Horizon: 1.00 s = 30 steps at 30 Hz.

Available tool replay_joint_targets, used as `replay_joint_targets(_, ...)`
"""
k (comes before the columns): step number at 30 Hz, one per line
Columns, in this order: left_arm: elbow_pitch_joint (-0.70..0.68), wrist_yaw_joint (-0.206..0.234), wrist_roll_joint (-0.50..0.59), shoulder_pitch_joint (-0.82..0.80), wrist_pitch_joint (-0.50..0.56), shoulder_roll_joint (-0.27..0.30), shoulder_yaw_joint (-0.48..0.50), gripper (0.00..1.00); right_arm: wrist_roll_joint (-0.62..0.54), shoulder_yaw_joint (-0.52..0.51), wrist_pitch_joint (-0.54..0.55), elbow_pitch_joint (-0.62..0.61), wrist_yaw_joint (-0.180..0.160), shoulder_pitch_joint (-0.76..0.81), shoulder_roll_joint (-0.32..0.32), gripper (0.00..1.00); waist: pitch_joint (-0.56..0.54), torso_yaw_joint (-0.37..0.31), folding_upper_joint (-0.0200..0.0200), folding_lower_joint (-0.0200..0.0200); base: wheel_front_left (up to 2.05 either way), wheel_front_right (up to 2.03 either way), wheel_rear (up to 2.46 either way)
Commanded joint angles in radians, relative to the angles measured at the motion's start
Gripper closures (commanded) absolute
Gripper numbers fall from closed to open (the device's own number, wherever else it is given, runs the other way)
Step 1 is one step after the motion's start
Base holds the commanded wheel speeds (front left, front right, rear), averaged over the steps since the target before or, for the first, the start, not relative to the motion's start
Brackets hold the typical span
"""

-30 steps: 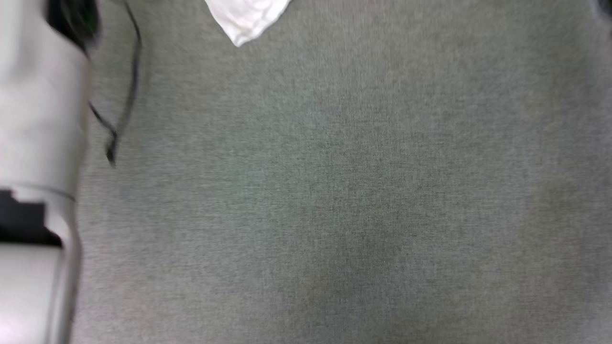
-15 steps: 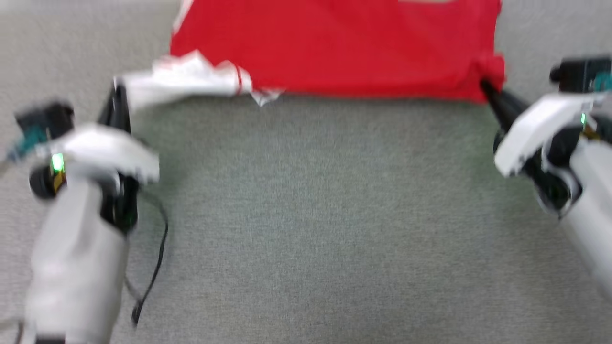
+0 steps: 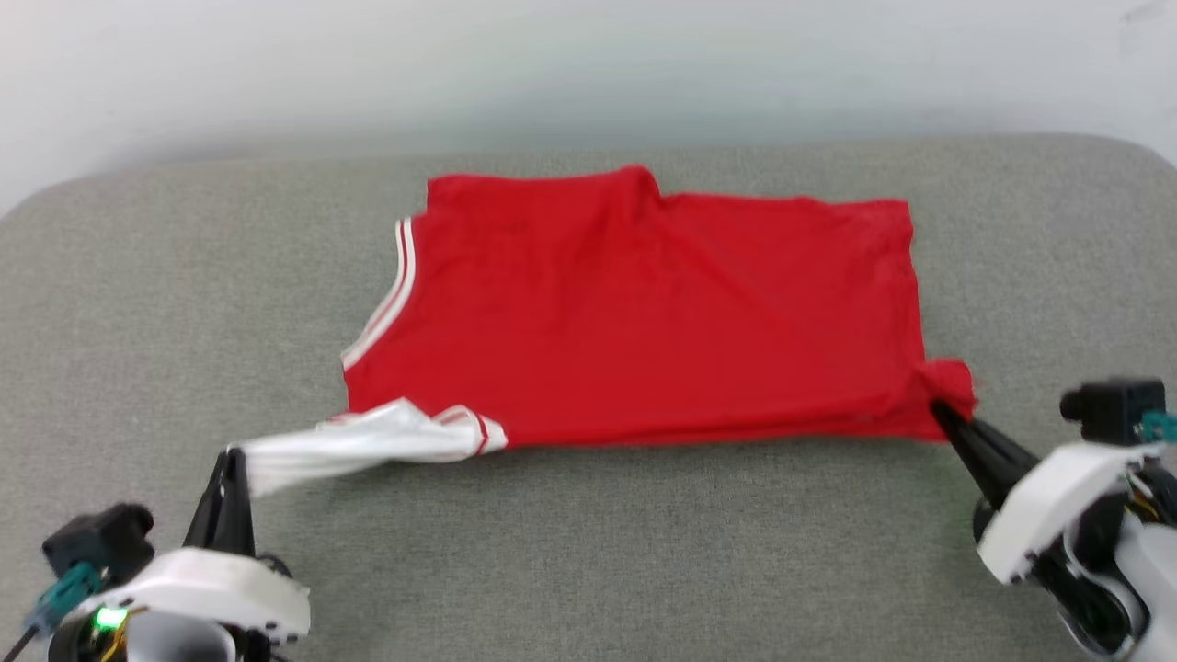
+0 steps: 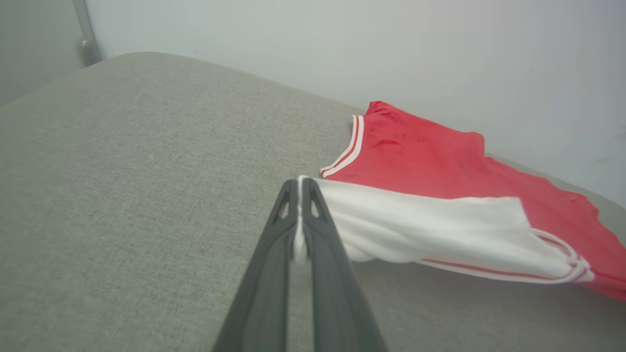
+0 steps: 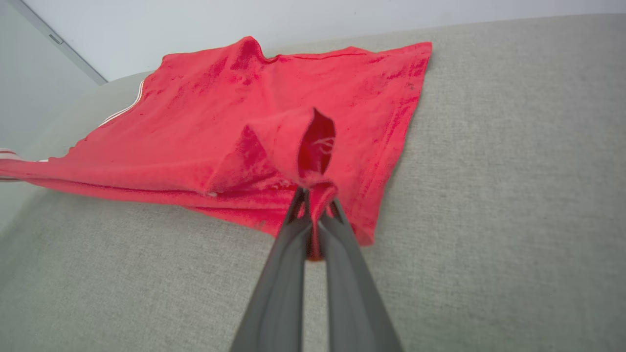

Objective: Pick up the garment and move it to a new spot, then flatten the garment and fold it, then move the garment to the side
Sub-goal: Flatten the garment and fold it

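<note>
Swinging upward since half a second ago, the head camera is now taking in the whole garment [image 3: 644,313], while the cloth is keeping its place against both sets of jaws. The left jaws are clenching the cuff end of the white sleeve [image 3: 359,441], which is stretching out from the red body toward them. The right jaws are pinching the near hem corner [image 3: 947,382], which is bunching into a small peak above their tips. Between the two grips the near edge is running almost straight and taut.

The garment is lying on the grey fabric-covered tabletop [image 3: 147,303], spread beyond the jaws with a plain red face upward and no print showing. Judging by this, the move to a new spot is looking done and the flattening is under way: shallow wrinkles are crossing the far right part and the sleeve is crumpling. Folding and moving aside are still waiting.

Beyond the garment, a narrow bare strip is separating its far edge from the tabletop's back edge and the pale wall [image 3: 552,74]. Outward of each set of jaws bare fabric is extending to rounded corners, and nearer than the jaws a broad open band is offering room for pulling back.
</note>
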Motion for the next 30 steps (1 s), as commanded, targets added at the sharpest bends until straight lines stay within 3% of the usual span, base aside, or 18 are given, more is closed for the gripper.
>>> replay_joint_targets(1,-0.023,0.016,-0.003,0.024,0.008,0.009,0.012,1.0,-0.006,-0.017,0.006,-0.004,-0.002,0.03,-0.018,1.0,-0.015,0.005,0.0,0.0003,0.0,0.0,0.0)
replay_joint_targets(7,-0.267,0.102,-0.006,0.175,0.086,0.027,0.03,1.0,-0.054,-0.176,0.07,-0.109,-0.002,0.211,-0.009,1.0,-0.035,0.02,0.0,0.0003,0.0,0.0,0.0)
replay_joint_targets(12,-0.376,0.131,0.007,0.19,0.136,0.046,0.017,1.0,-0.137,-0.319,0.159,-0.209,-0.002,0.306,0.041,1.0,-0.028,0.018,0.0,0.0003,0.0,0.0,0.0)
replay_joint_targets(20,-0.288,0.07,-0.009,0.02,0.152,0.036,-0.028,1.0,-0.284,-0.448,0.312,-0.28,-0.002,0.262,0.162,1.0,0.029,-0.001,0.0,0.0003,0.0,0.0,0.0)
replay_joint_targets(30,0.007,-0.032,-0.018,-0.236,0.136,-0.003,-0.091,1.0,-0.348,-0.437,0.358,-0.18,-0.002,0.118,0.226,1.0,0.128,-0.014,0.0,0.0003,0.0,0.0,0.0)
